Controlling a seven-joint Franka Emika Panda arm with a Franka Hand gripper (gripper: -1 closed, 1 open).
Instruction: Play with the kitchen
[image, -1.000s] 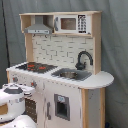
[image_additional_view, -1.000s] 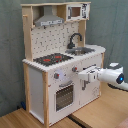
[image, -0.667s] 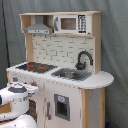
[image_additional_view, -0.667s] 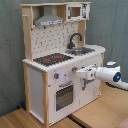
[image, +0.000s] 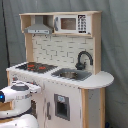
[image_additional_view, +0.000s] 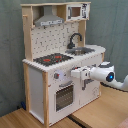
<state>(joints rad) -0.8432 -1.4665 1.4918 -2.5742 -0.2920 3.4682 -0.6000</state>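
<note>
Pincer (image_additional_view: 75, 74) points at the kitchen (image_additional_view: 50, 65) front, near the knobs (image_additional_view: 56, 76); its state I cannot tell.

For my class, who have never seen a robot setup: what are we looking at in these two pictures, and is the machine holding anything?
Both pictures show one moment, taken by two cameras standing off the machine on different sides. The tall white and wood thing is a toy kitchen: a stovetop with red rings, a sink with a black faucet, a grey hood, a small microwave and an oven door. The white and blue machine is a robot arm. Its end effector reaches the kitchen's front near the knobs, above the oven door. Nothing can be seen held in it, and whether it touches the front cannot be told.
</note>
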